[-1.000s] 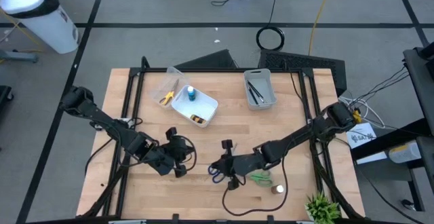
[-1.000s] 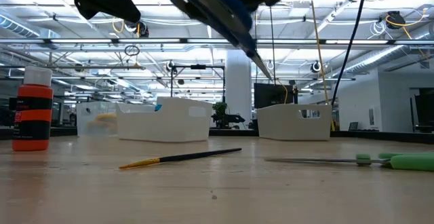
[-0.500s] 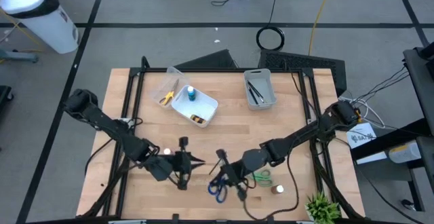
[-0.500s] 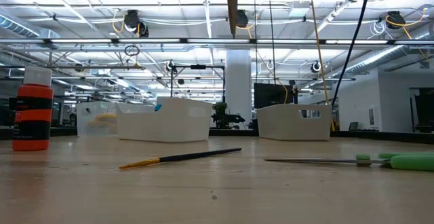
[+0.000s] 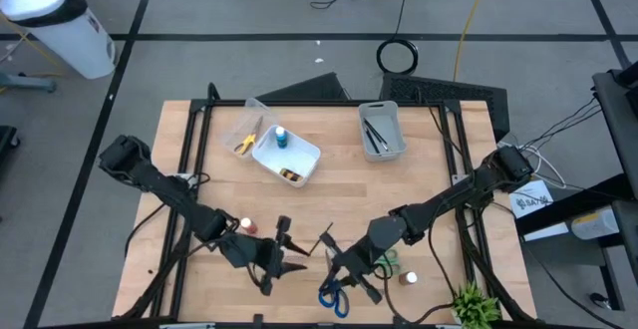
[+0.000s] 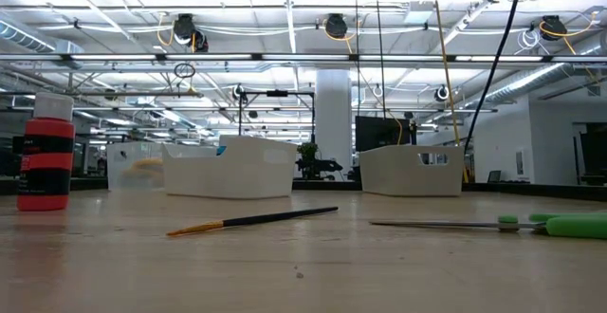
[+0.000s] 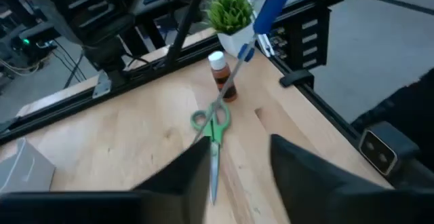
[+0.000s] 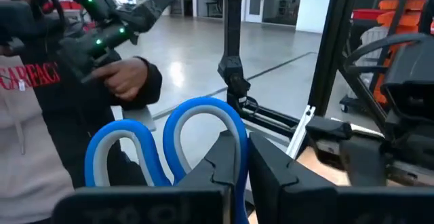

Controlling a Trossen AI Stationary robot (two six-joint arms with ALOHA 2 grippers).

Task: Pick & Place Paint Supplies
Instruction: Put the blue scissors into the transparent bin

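My right gripper is shut on blue-handled scissors above the table's near middle. My left gripper stands open just left of them, nothing between its fingers. Green-handled scissors lie flat on the table, with a brown bottle with a white cap standing beside them. A red bottle stands by my left arm. In the low view a dark paintbrush lies flat on the wood. My right gripper pinches the blue scissors between its two shut fingers right beside the handle loops. The fingers lie about level. The scissors are lifted clear of the table, and their blades slant down below the blue handles.
At the back stand a white bin with small bottles, a clear bin with a yellow item, and a grey bin with dark tools. A small plant sits at the near right corner. A person's hand shows beyond the table.
My right gripper has risen and gone toward the table's near edge with the blue scissors, tipping from pointing down toward level; the scissors have left the top of the low view. My left gripper has moved toward the near right and rolled, uncovering the red bottle in the high view.
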